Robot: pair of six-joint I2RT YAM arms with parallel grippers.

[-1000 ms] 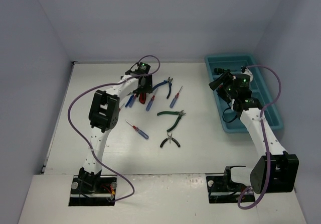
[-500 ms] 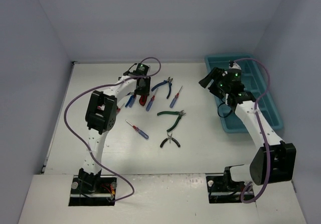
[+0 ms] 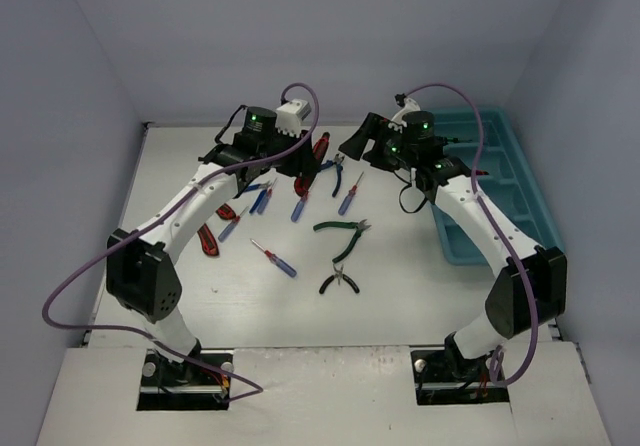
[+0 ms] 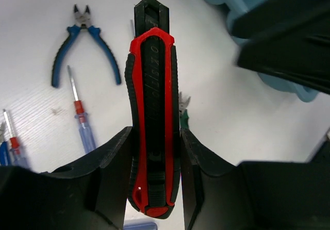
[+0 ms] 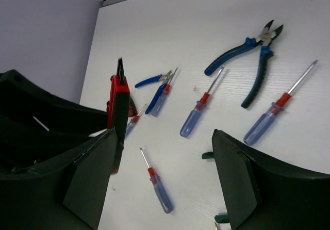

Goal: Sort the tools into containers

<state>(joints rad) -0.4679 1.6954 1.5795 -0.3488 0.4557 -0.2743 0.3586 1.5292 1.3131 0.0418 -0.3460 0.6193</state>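
My left gripper (image 3: 308,156) is shut on a red-black utility knife (image 3: 320,148) and holds it above the table. In the left wrist view the knife (image 4: 152,101) sits upright between both fingers. My right gripper (image 3: 352,149) hovers close to the knife's right with its jaws open and nothing between them. In the right wrist view the knife (image 5: 119,98) stands just beside its left finger (image 5: 93,173). The teal tray (image 3: 515,181) lies at the far right. Blue pliers (image 3: 337,171), green pliers (image 3: 343,226) and several screwdrivers lie on the table.
Black-handled pliers (image 3: 340,281) and a lone screwdriver (image 3: 275,259) lie nearer the front. Two more red-black knives (image 3: 208,238) lie under the left arm. The two grippers almost touch over the table's middle back. Walls close in behind and at both sides.
The left gripper closed on the knife, lifted it and carried it right. The right arm swung left from over the tray to beside the knife, opening wider.
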